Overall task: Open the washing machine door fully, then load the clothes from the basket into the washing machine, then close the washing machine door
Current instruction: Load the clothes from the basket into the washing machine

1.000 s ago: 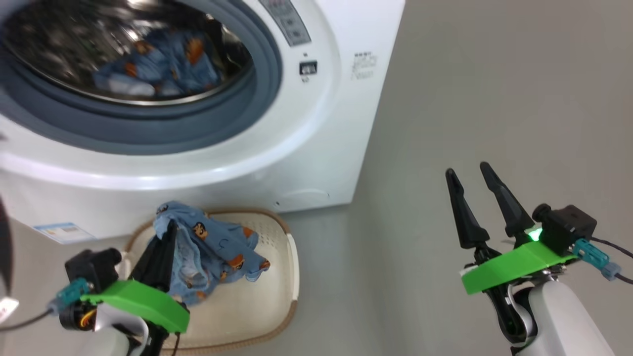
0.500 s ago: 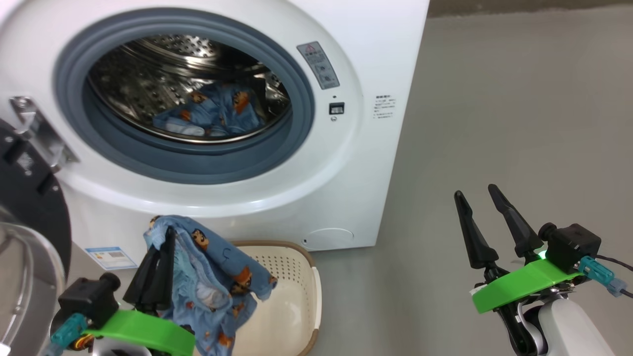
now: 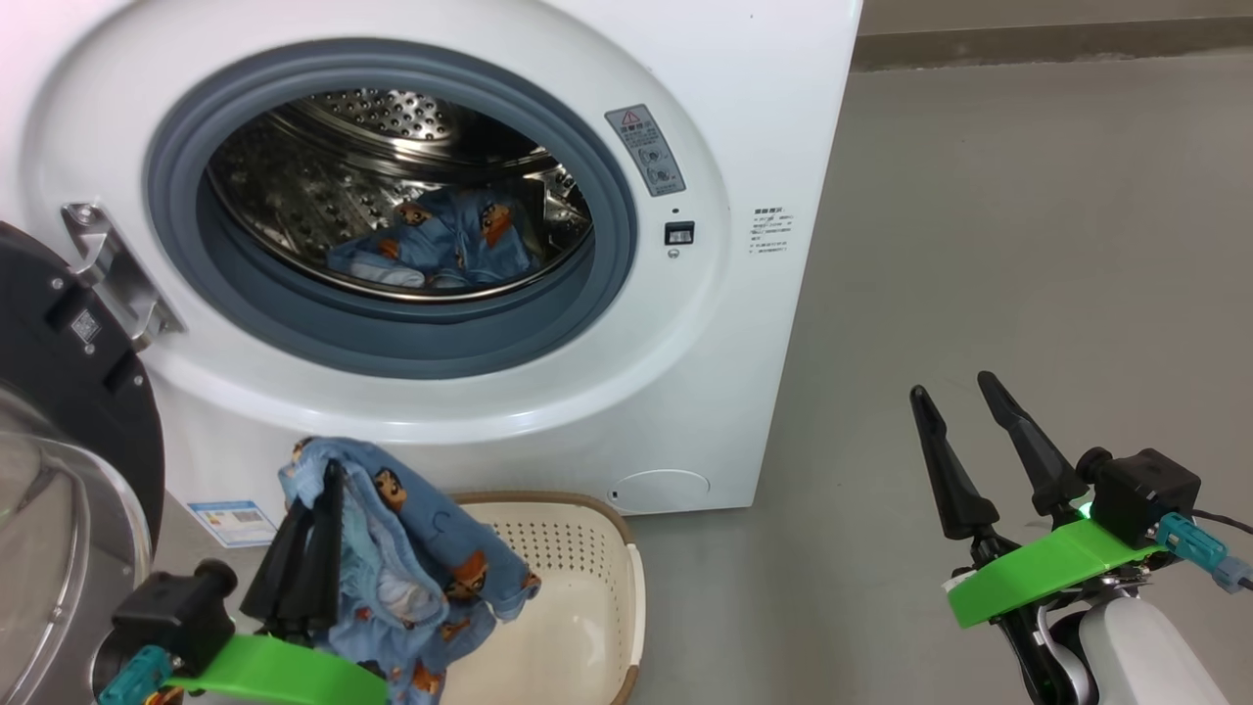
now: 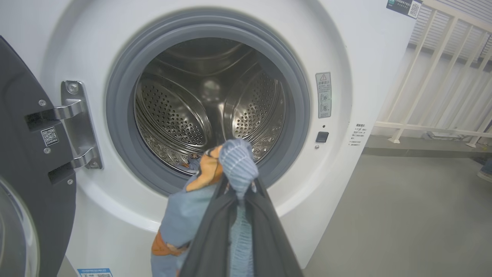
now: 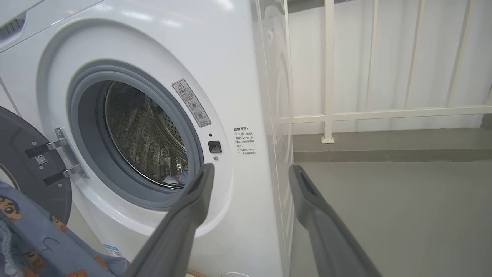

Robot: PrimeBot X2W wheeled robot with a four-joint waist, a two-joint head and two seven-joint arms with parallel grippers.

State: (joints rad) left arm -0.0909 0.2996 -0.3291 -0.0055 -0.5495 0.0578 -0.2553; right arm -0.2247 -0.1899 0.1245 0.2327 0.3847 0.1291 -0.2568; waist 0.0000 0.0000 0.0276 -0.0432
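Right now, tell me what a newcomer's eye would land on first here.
The washing machine dominates the head view, its steel drum gaping at upper left with blue printed clothes lying inside. Below it, the left hand is shut on another blue cartoon-print garment above the basket. The door stands swung open at far left.

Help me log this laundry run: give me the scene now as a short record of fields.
washing machine door: swung open to the left on its hinge
drum: blue printed garment lying inside the washing machine
left hand: shut on blue printed clothes, raised over the basket
right hand: open, empty, over the floor
basket contents: bare where visible; part hidden by the held clothes
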